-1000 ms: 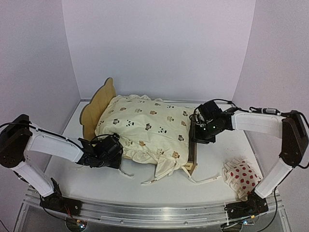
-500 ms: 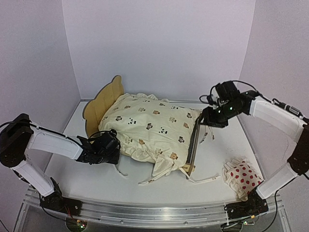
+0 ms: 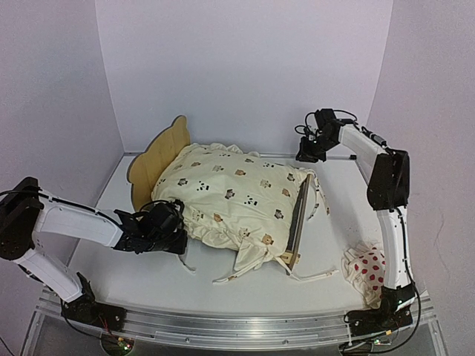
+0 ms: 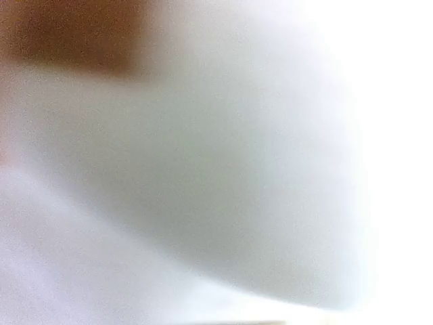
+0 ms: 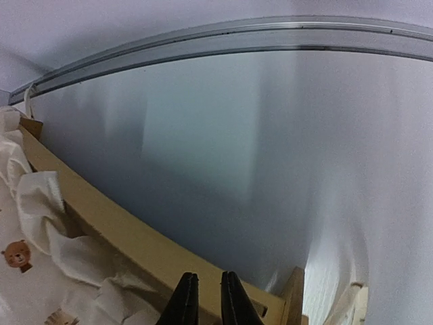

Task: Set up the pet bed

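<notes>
The pet bed [image 3: 158, 159] stands mid-table, its scalloped plywood headboard at the left and its footboard [image 3: 300, 215] at the right. The cream animal-print cushion [image 3: 230, 193] covers its base. My left gripper [image 3: 172, 222] is pressed against the cushion's near-left edge; its wrist view is a white blur, so its jaws are hidden. My right gripper [image 3: 306, 154] hangs raised by the back wall, above the bed's far-right corner. In the right wrist view the gripper [image 5: 203, 279] is all but shut and empty, above the plywood back side rail and the cushion [image 5: 34, 271].
The small white red-dotted pillow [image 3: 369, 268] lies at the near right by the right arm's base. Cushion ties [image 3: 312, 276] trail on the table in front of the footboard. White walls close in the back and both sides.
The right gripper has left the footboard's far corner and risen back toward the wall. The bed turned about a second ago and has stayed put since. The left gripper has barely moved.
</notes>
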### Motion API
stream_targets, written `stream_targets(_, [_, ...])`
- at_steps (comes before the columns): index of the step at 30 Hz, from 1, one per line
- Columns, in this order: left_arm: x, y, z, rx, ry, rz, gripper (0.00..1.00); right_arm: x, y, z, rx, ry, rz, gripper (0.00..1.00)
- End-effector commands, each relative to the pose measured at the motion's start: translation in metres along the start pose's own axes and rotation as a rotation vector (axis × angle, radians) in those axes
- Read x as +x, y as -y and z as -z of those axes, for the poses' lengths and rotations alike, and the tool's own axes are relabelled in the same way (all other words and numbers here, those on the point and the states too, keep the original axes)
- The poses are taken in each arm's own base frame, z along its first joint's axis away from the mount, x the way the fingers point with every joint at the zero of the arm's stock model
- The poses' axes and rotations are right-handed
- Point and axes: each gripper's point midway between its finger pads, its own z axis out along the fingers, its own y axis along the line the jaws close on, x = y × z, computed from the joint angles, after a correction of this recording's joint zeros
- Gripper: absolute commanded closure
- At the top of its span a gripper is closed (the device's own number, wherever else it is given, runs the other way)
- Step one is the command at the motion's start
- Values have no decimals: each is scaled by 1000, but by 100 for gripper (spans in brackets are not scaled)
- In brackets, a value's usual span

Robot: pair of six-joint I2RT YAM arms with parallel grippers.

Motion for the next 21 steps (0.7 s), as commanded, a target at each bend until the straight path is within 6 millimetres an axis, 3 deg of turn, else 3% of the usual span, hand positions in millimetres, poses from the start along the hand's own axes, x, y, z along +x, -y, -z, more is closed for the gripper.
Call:
stream_targets(1, [-17, 24, 7, 66, 36, 20, 74, 2, -13, -10, -131, -67, 30, 88])
stream_targets(7, [-20, 24, -1, 41, 46, 18, 75, 32, -12, -14, -170, -170, 79, 94])
stream_targets(15, [-42, 26, -11, -20, 78, -42, 74, 93, -20, 15, -253, -378, 82, 95])
stream_targets(21, [-70, 21, -19, -28, 109, -44, 73, 136, -26, 33, -289, -483, 40, 99])
